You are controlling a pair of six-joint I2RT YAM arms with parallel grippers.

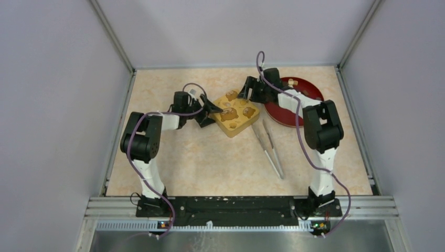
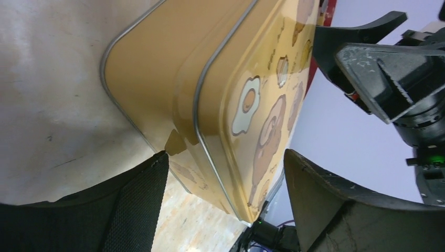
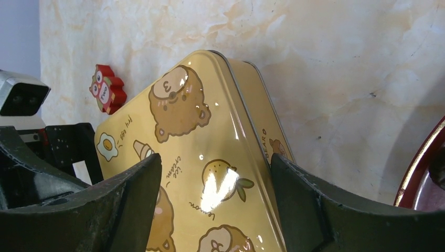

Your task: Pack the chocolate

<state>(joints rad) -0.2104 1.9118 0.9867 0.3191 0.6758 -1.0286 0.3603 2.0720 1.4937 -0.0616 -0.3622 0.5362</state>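
A square yellow tin [image 1: 234, 115] with its cartoon-printed lid on stands mid-table. My left gripper [image 1: 209, 113] is open at the tin's left corner. In the left wrist view the tin's corner [image 2: 231, 131] lies between the spread jaws of the left gripper [image 2: 225, 178]. My right gripper [image 1: 249, 92] is open at the tin's far edge. In the right wrist view the lid [image 3: 210, 157] lies between and beyond the jaws of the right gripper [image 3: 215, 178]. One small pale lump [image 1: 290, 82] lies on the red plate [image 1: 307, 94]. Other chocolate is hidden.
Metal tongs [image 1: 270, 147] lie on the table to the right of the tin. A small red-and-white owl-shaped figure [image 3: 107, 88] lies beyond the tin. The red plate's rim [image 3: 420, 173] is close on the right. Grey walls stand on three sides.
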